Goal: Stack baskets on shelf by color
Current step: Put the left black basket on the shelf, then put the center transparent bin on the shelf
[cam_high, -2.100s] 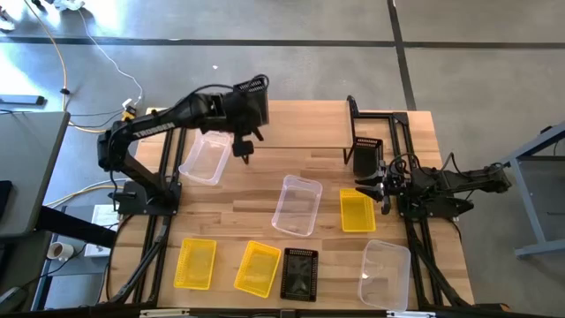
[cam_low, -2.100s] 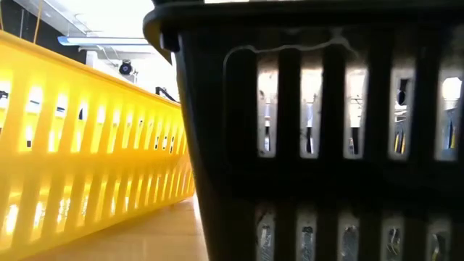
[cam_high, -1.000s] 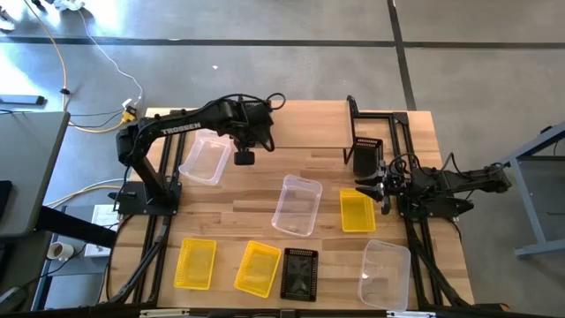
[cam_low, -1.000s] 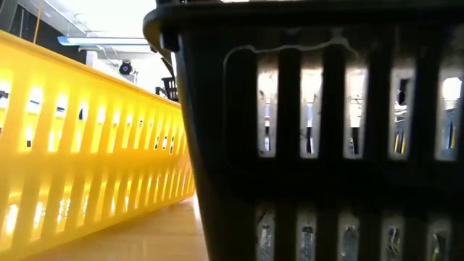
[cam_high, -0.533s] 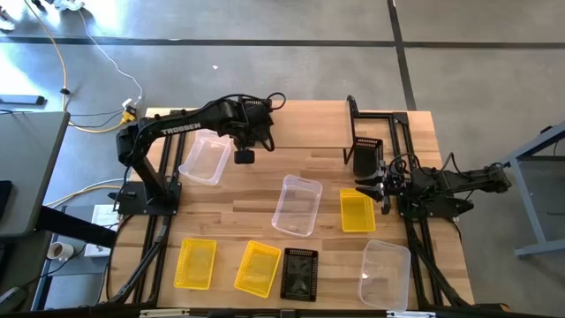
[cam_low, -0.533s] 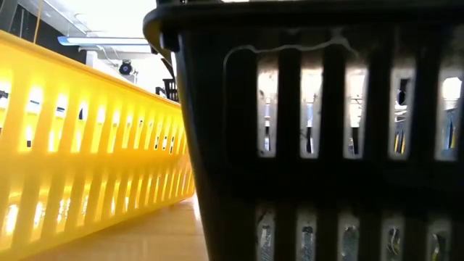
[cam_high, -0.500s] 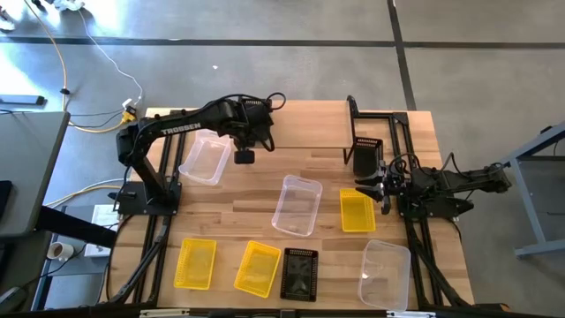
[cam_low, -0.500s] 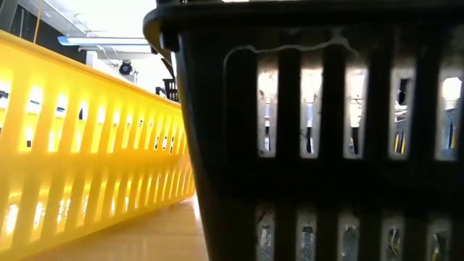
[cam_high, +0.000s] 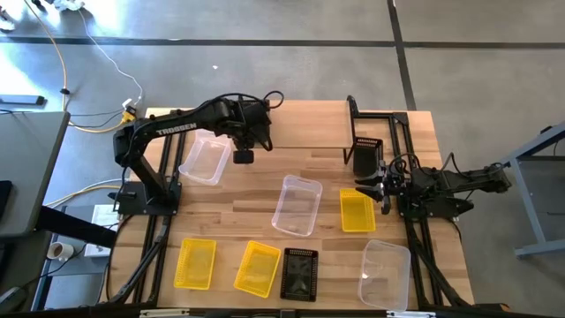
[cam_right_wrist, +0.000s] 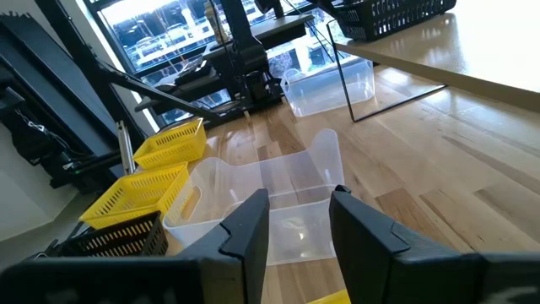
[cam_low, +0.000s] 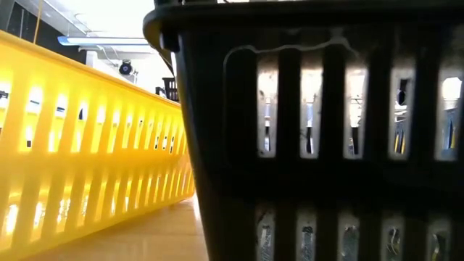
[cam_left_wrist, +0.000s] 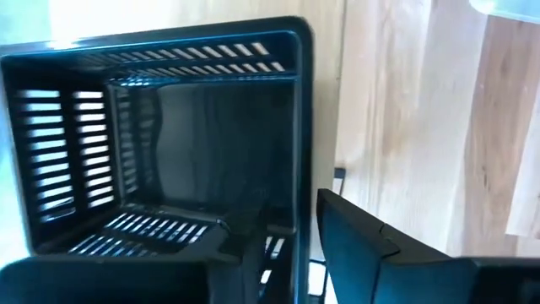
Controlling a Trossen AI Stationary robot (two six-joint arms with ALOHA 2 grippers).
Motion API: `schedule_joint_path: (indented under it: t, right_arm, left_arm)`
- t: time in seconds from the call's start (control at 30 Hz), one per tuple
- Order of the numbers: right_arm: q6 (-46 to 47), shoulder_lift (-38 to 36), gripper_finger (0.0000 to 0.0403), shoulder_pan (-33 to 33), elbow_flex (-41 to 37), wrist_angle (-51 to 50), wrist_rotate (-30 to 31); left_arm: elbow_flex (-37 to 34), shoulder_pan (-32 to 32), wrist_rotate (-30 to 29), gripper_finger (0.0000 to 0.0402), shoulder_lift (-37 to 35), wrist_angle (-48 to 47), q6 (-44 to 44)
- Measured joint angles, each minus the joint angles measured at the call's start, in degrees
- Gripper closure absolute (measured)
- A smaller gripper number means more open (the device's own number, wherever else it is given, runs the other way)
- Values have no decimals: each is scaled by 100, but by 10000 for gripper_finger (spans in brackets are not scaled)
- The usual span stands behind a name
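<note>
My left gripper (cam_left_wrist: 291,245) straddles the wall of a black basket (cam_left_wrist: 169,135) on the shelf (cam_high: 305,132), fingers parted. My right gripper (cam_right_wrist: 299,221) waits spread above the bench (cam_high: 229,212).

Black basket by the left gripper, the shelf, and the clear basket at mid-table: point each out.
Black basket (cam_left_wrist: 160,135): left wrist view, inner back wall.
Shelf (cam_high: 305,132): high view, bare plank top.
Clear basket at mid-table (cam_high: 297,206): high view, its floor.
</note>
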Motion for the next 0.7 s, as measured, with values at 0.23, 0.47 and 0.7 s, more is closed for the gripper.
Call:
schedule_joint_path:
  t: [0.23, 0.47, 0.7]
  right_arm:
    - [-1, 1, 290, 0, -1, 0, 0]
    - [0, 2, 290, 1, 0, 1, 0]
    - [-138, 0, 290, 0, -2, 1, 13]
  left_arm:
    - [478, -49, -35, 291, 2, -146, -88]
    - [1262, -171, -34, 293, 0, -252, -296]
    - [1984, -471, -32, 295, -2, -566, -707]
